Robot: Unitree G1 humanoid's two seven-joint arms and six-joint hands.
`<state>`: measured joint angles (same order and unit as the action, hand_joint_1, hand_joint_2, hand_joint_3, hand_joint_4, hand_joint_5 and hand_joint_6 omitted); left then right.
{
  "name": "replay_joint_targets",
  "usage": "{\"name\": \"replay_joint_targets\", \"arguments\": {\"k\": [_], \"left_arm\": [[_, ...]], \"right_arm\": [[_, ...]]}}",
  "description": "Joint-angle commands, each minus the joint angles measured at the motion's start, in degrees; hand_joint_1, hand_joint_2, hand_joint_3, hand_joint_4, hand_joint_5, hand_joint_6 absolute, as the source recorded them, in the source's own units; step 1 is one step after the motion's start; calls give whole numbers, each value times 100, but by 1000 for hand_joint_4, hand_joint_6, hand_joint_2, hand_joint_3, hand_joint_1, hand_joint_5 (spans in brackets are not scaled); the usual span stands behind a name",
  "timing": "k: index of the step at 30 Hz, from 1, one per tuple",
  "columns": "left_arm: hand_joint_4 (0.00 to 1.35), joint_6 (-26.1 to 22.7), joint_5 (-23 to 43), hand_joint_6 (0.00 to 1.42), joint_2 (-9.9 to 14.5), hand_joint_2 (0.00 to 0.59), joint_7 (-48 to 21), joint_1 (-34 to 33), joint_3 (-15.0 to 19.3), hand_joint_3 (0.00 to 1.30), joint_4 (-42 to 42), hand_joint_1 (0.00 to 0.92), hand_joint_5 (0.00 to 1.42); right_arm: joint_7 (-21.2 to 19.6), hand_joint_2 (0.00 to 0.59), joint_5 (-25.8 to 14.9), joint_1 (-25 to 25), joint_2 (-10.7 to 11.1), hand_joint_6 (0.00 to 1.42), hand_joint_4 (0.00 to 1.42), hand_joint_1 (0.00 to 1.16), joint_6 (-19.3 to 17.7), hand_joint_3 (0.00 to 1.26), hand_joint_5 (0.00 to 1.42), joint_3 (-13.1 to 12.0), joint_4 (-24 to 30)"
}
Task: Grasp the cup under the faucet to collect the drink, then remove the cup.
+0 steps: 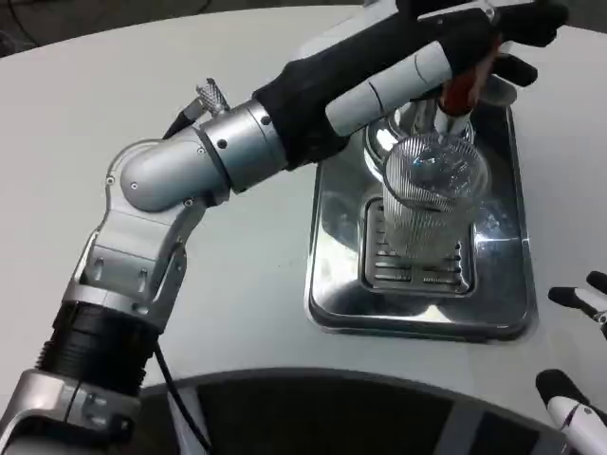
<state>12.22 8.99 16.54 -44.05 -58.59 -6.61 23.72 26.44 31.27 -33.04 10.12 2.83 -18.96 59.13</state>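
Note:
A clear ribbed cup stands upright on the grate of the steel drip tray, directly below the chrome faucet. My left arm reaches across from the left, and my left hand holds its black fingers extended at the faucet's red tap handle above the cup. At the lower right edge my right hand waits over the table, well apart from the cup, with its fingers spread and nothing in them. I cannot tell whether liquid is in the cup.
The tray sits on the white table at the right of centre. My left forearm and elbow span the space left of the tray. A dark edge runs along the table's near side.

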Motion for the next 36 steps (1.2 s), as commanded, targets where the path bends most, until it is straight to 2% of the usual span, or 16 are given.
{"name": "replay_joint_targets", "arguments": {"k": [1, 14, 26, 33, 36], "left_arm": [[102, 97, -323, 245, 64, 106, -139, 75, -198, 168, 179, 0, 209], [41, 756, -842, 177, 156, 96, -65, 93, -403, 129, 325, 0, 137], [0, 1248, -1192, 143, 245, 95, -1, -17, -637, 91, 474, 0, 86], [0, 1338, -1272, 139, 269, 95, 6, -56, -738, 85, 493, 0, 81], [0, 1363, -1288, 126, 286, 95, 11, -56, -789, 79, 471, 0, 73]], "right_arm": [[-62, 420, -4, -96, 14, 0, 0, 215, -7, 146, 0, -2, 87], [-29, 420, -31, 129, 33, 0, 0, 215, 254, 146, 0, 79, 87], [-71, 423, -238, 261, 45, 0, 0, 216, 523, 136, 0, 198, 79], [-101, 432, -476, 314, 46, 0, 0, 219, 604, 127, 0, 169, 5], [-130, 434, -700, 340, 17, 0, 0, 220, 626, 121, 0, 153, -71]]}}
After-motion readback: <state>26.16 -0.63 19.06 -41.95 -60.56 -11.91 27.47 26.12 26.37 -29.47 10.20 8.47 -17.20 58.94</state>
